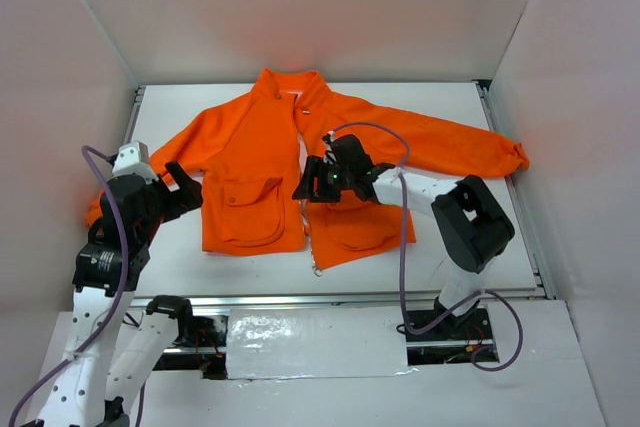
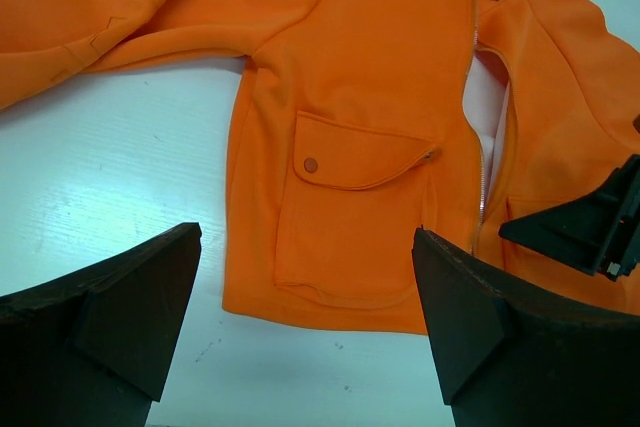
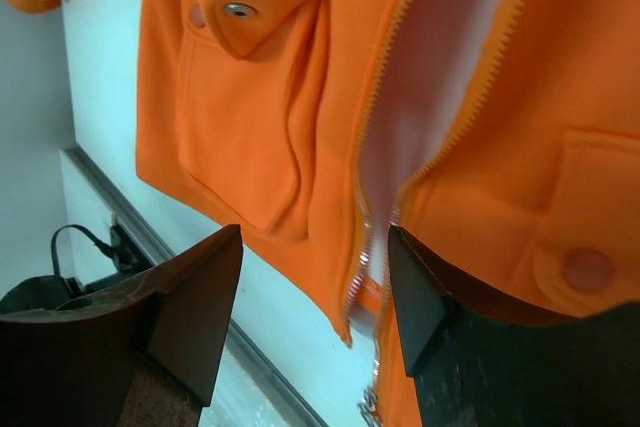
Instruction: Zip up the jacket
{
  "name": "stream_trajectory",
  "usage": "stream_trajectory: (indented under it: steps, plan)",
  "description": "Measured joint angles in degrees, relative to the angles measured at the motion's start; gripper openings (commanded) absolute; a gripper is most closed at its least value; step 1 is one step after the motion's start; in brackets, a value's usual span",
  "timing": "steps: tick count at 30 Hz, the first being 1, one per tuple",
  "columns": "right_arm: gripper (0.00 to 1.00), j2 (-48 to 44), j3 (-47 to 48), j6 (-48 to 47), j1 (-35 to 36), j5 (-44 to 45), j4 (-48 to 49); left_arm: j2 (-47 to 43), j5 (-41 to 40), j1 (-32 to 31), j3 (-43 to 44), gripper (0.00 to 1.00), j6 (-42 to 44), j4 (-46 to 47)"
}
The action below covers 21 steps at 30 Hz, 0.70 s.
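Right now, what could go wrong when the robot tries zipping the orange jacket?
The right claw straddles the zipper at pocket height with its jaws apart. If it closes there, it might pinch orange cloth rather than the zipper. The left claw hangs open near the pocket, holding nothing, so a tug could drag the whole jacket along the table.

Jacket (image 1: 250, 162) on table (image 1: 480, 242), right gripper (image 1: 303, 188) above its zipper (image 1: 315, 243)

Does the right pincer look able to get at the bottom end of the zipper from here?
Likely yes: the right pincer hangs open over the front of the jacket, fingers either side of the zipper, with nothing lying in between.
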Motion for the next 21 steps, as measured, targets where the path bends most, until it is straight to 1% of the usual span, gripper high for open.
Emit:
stream_trajectory:
  steps: [4, 7, 11, 13, 15, 19, 21]
  plan:
    - [0.66, 3.6, 2.8, 0.6, 0.6, -1.0, 1.6, 0.0, 0.9, 0.0, 0.0, 0.99, 0.8, 0.3]
    - [0.63, 6.6, 5.0, 0.8, 0.9, -1.0, 2.7, 0.2, 1.4, 0.0, 0.0, 0.99, 0.9, 0.5]
    - [0.62, 9.1, 6.1, 1.0, 1.0, -0.9, 3.0, 0.5, 2.0, 0.0, 0.0, 1.0, 0.9, 0.5]
    - [0.6, 9.9, 6.1, 1.1, 1.1, -0.8, 3.2, 0.7, 2.3, 0.0, 0.0, 0.99, 1.0, 0.5]
    - [0.54, 10.2, 6.1, 1.2, 1.3, -0.7, 3.2, 0.9, 2.6, 0.0, 0.0, 1.0, 1.0, 0.5]
    - [0.46, 10.2, 5.7, 1.6, 1.8, -1.2, 5.0, 1.4, 3.3, 0.0, 0.0, 0.99, 1.0, 0.6]
    - [0.45, 10.2, 4.8, 2.1, 2.0, -1.6, 6.1, 1.5, 3.4, 0.1, 0.0, 0.99, 1.1, 0.7]
